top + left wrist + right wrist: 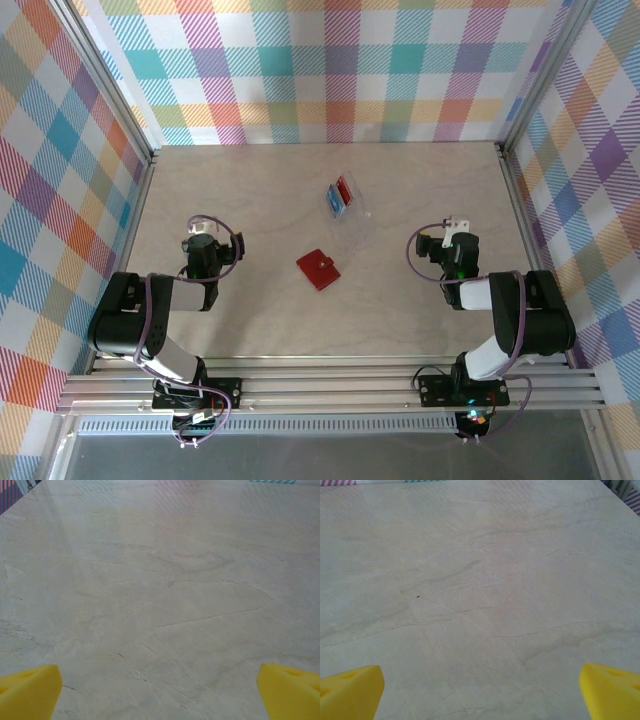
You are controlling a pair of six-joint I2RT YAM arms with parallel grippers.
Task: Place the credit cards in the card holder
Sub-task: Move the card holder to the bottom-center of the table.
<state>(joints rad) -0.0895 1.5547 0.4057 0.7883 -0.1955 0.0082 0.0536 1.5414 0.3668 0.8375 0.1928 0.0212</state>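
The card holder (pixel 318 269), a small red wallet lying closed, sits on the table's middle between the two arms. Behind it, blue and red credit cards (pixel 339 196) lie in a clear plastic case (pixel 352 215). My left gripper (pixel 203 240) rests at the left, well apart from the wallet; its yellow fingertips (pixel 30 690) stand wide apart over bare table, so it is open. My right gripper (pixel 452 238) sits at the right, likewise open, with yellow fingertips (pixel 612 690) spread and nothing between them.
Plaid walls enclose the pale marble-patterned table (pixel 250 190) on three sides, with metal rails (pixel 330 385) along the near edge. The arm bases stand on those rails.
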